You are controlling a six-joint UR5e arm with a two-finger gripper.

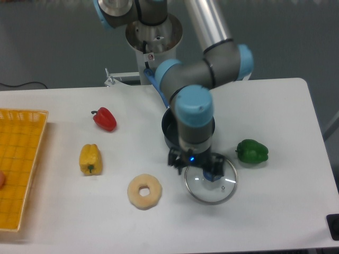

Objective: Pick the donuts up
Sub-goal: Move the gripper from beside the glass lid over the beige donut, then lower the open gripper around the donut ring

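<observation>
While the grey-and-blue UR5e arm (198, 79) is reaching down from the far side toward the middle of the white table (275, 211), we are seeing its black two-finger gripper (197, 165) hanging just over the far edge of a round glass lid with a metal rim (211, 182). We are noting a blue light glowing on the gripper body and the lid's blue knob showing right under it. We cannot tell how wide the fingers are standing, since the wrist is blocking them from this angle, and we cannot tell if they are touching the knob. A dark round pot (170, 127) is sitting behind the wrist, mostly hidden by it.

We are finding the pale cream-beige ring-shaped donut (144, 191) lying flat on the table near the front, left of the lid and apart from it, with nothing touching it. A yellow bell pepper (90, 159) is lying farther left of the donut, and a red bell pepper (105, 118) is lying beyond that, toward the far side. A green bell pepper (252, 151) is sitting right of the gripper, near the lid but not touching it. A yellow woven basket tray (21, 164) is lying at the left edge, partly cut off.
</observation>
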